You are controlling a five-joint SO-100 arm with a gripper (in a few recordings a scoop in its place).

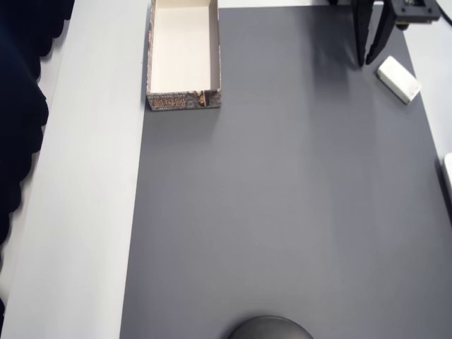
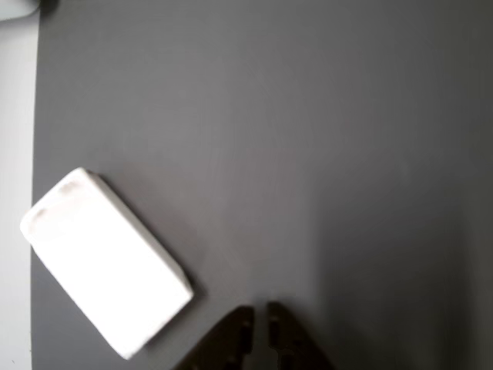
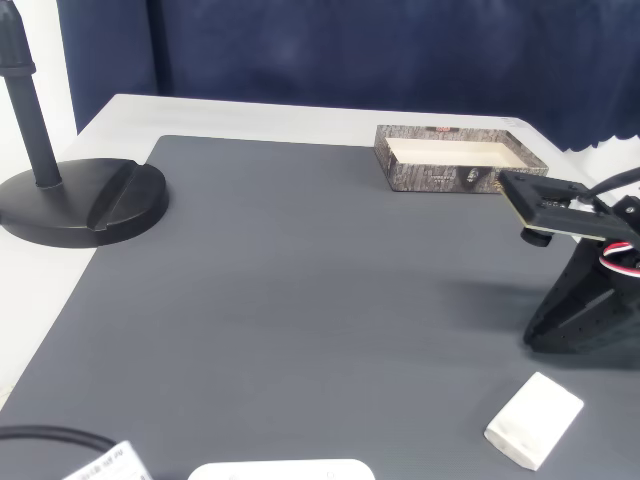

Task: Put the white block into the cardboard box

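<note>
The white block lies flat on the grey mat near its far right corner in the overhead view, angled. It appears large at the lower left of the wrist view, and near the bottom right of the fixed view. My gripper stands just left of the block in the overhead view, apart from it, its dark fingertips almost together and empty. The gripper's dark jaws point down at the mat. The cardboard box sits open and empty at the mat's far left corner, and at the back of the fixed view.
A black stand base sits on the white table at the left of the fixed view, and its rim shows at the overhead view's bottom edge. A larger white slab lies at the mat's near edge. Grey mat spreads between box and gripper.
</note>
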